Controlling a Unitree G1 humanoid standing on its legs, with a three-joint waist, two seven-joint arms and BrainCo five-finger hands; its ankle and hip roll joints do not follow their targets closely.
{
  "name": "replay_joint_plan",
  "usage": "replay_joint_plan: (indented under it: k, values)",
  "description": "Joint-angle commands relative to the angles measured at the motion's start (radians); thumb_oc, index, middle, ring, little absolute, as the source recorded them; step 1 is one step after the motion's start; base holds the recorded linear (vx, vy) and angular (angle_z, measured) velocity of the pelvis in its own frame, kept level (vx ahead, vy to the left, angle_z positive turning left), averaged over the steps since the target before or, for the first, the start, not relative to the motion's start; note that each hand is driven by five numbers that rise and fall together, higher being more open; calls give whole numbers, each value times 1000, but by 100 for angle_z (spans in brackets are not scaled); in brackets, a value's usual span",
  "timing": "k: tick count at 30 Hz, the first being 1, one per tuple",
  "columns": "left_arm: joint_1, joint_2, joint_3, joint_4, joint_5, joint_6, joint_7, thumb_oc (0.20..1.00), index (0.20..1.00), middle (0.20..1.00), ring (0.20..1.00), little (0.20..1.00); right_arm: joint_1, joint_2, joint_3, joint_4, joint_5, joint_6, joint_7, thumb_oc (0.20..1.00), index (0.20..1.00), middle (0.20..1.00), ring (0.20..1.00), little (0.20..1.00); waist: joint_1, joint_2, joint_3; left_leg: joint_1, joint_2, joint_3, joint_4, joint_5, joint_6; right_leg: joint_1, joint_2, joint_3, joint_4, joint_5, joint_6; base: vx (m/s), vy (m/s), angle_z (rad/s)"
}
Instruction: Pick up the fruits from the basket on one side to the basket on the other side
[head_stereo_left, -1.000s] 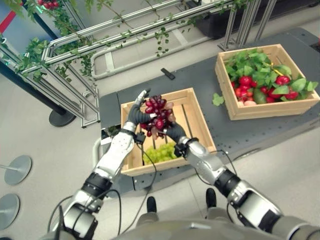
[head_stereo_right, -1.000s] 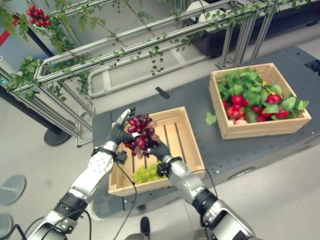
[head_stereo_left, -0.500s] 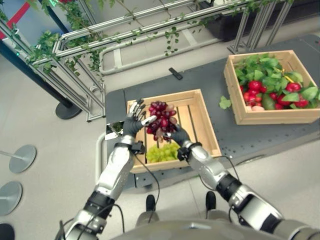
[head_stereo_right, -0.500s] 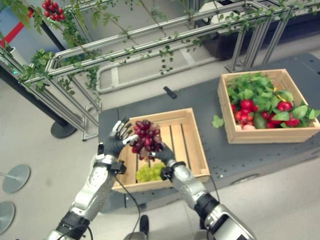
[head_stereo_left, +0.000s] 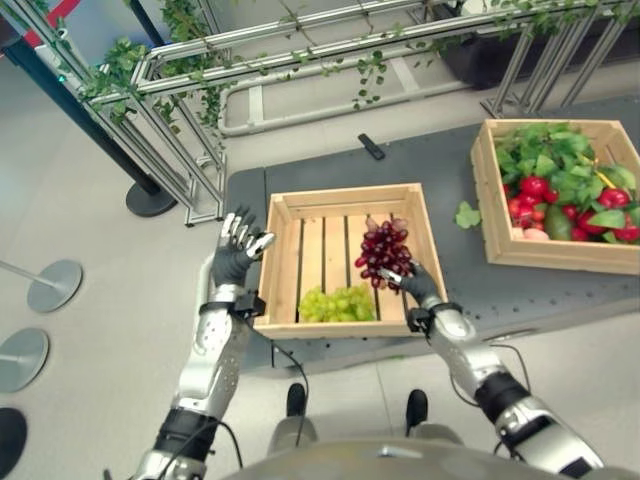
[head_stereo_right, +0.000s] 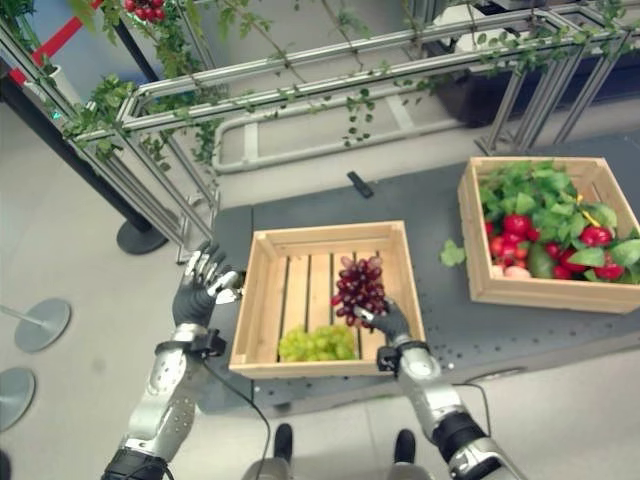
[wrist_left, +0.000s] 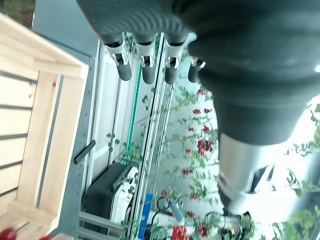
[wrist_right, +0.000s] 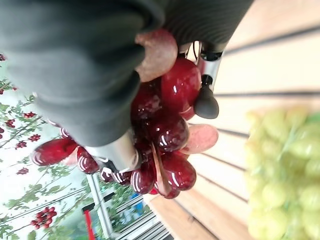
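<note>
right hand (head_stereo_left: 417, 285): fingers curled round red grapes (head_stereo_left: 383, 250) — held over near crate (head_stereo_left: 345, 197)
left hand (head_stereo_left: 236, 258): fingers spread, holding nothing — left of crate
green grapes (head_stereo_left: 337, 303): on crate floor
far crate (head_stereo_left: 548, 254): fruit, leaves

Mock orchard demo space, vine-draped metal railings (head_stereo_left: 300, 40), crate-laden grey platform (head_stereo_left: 440, 170)

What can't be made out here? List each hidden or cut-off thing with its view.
- Wooden crate of red fruit and green leaves: cut off by the left eye view's right edge; leaves hide its contents.
- Bunch of dark red grapes: the right hand covers part of it in the right wrist view.
- Bunch of green grapes: blurred there.
</note>
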Motion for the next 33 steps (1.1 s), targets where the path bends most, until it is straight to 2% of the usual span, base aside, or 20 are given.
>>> replay_joint_plan:
  k: [1, 3, 4, 5, 6, 10, 12, 13, 14, 17, 19, 21, 23, 28, 31, 33]
  values:
    - [-19, 23, 38, 11, 23, -69, -5, 1000, 1000, 1000, 1000, 1000, -24, 30, -68, -122, -45, -112, -6, 200, 200, 200, 200, 200, -9, -73, -22, -82, -44, -8, 40, 48, -22, 80, 52, -13, 42, -212, -19, 2, -18, 9]
    - [-8, 15, 45, 34, 32, -64, -10, 1000, 1000, 1000, 1000, 1000, 14, 10, -105, -160, -63, -115, -11, 200, 200, 200, 200, 200, -11, -82, -16, -85, -51, -6, 54, 47, -17, 85, 46, -20, 43, -209, -19, -29, -25, 8]
    - [-3, 13, 54, 61, 43, -61, -13, 1000, 1000, 1000, 1000, 1000, 39, -8, -136, -188, -83, -120, -12, 200, 200, 200, 200, 200, -16, -97, -10, -83, -73, -11, 81, 18, 1, 75, 36, -22, 51, -201, -18, -48, -17, 5]
    - [-3, 13, 53, 61, 43, -61, -14, 1000, 1000, 1000, 1000, 1000, 41, -9, -137, -190, -83, -119, -12, 200, 200, 200, 200, 200, -16, -97, -10, -84, -74, -12, 84, 16, 2, 75, 35, -22, 51, -202, -17, -63, -32, -1]
    - [5, 10, 58, 77, 47, -56, -16, 1000, 1000, 1000, 1000, 1000, 59, -16, -151, -208, -94, -116, -11, 200, 200, 200, 200, 200, -20, -110, -10, -71, -103, -18, 111, -34, 24, 68, 27, -19, 57, -198, -19, -40, -29, -3]
    - [17, 8, 69, 117, 73, -43, -23, 1000, 1000, 1000, 1000, 1000, 119, -31, -213, -283, -115, -117, -2, 200, 200, 200, 200, 200, -34, -150, -10, -35, -198, -41, 216, -175, 78, 37, 11, -2, 66, -181, -16, -75, -38, -3]
    - [24, 7, 79, 132, 90, -39, -28, 1000, 1000, 1000, 1000, 1000, 154, -41, -248, -324, -124, -121, 5, 200, 200, 200, 200, 200, -38, -171, -10, -11, -282, -64, 281, -269, 120, 24, 11, 13, 66, -175, -16, -80, -20, -11]
    - [29, 6, 83, 138, 94, -38, -33, 1000, 1000, 1000, 1000, 1000, 171, -45, -264, -338, -136, -118, 13, 200, 200, 200, 200, 200, -43, -180, -14, -5, -323, -79, 310, -297, 143, 11, 11, 23, 69, -170, -16, -54, 18, -46]
    - [33, -4, 88, 157, 87, -36, -37, 1000, 1000, 1000, 1000, 1000, 194, -44, -287, -352, -148, -121, 11, 200, 200, 200, 200, 200, -47, -190, -18, 7, -393, -118, 356, -330, 175, -7, 16, 46, 74, -163, -18, -35, 30, -48]
    - [33, -11, 94, 168, 90, -36, -41, 1000, 1000, 1000, 1000, 1000, 218, -46, -314, -354, -173, -118, 10, 200, 200, 200, 200, 200, -53, -185, -23, 13, -414, -148, 379, -357, 192, -25, 25, 73, 89, -161, -20, -24, 82, -17]
    - [37, -14, 96, 174, 98, -36, -39, 1000, 1000, 1000, 1000, 1000, 244, -46, -342, -351, -176, -118, 7, 200, 200, 200, 200, 200, -67, -187, -30, 20, -391, -145, 365, -361, 189, -41, 23, 84, 93, -148, -17, -34, 111, -8]
    - [51, -16, 101, 182, 109, -32, -48, 1000, 1000, 1000, 1000, 1000, 286, -43, -371, -369, -191, -116, 15, 200, 200, 200, 200, 200, -78, -185, -51, 61, -376, -151, 299, -356, 194, -49, 29, 91, 92, -132, -8, -13, 121, -9]
    - [53, -16, 93, 187, 117, -29, -49, 1000, 1000, 1000, 1000, 1000, 312, -33, -397, -367, -197, -119, 10, 200, 200, 200, 200, 200, -93, -183, -59, 93, -360, -137, 223, -334, 195, -64, 32, 95, 91, -112, 4, -72, 143, -11]
    - [54, -2, 89, 170, 136, -25, -53, 1000, 1000, 1000, 1000, 1000, 362, -1, -436, -383, -176, -118, 15, 200, 200, 200, 200, 200, -116, -195, -57, 107, -346, -102, 139, -295, 204, -125, 22, 118, 90, -51, 33, -153, 138, -23]
    - [39, 15, 76, 163, 149, -25, -49, 1000, 1000, 1000, 1000, 1000, 373, 13, -449, -391, -173, -118, 12, 200, 200, 200, 200, 200, -136, -212, -40, 92, -347, -84, 76, -247, 211, -189, 11, 141, 84, 10, 64, -256, 129, -30]
    - [38, 25, 76, 156, 152, -24, -52, 1000, 1000, 1000, 1000, 1000, 378, 22, -452, -401, -176, -112, 14, 200, 200, 200, 200, 200, -139, -220, -31, 84, -348, -60, 48, -226, 220, -216, -3, 137, 84, 27, 86, -201, 114, -45]
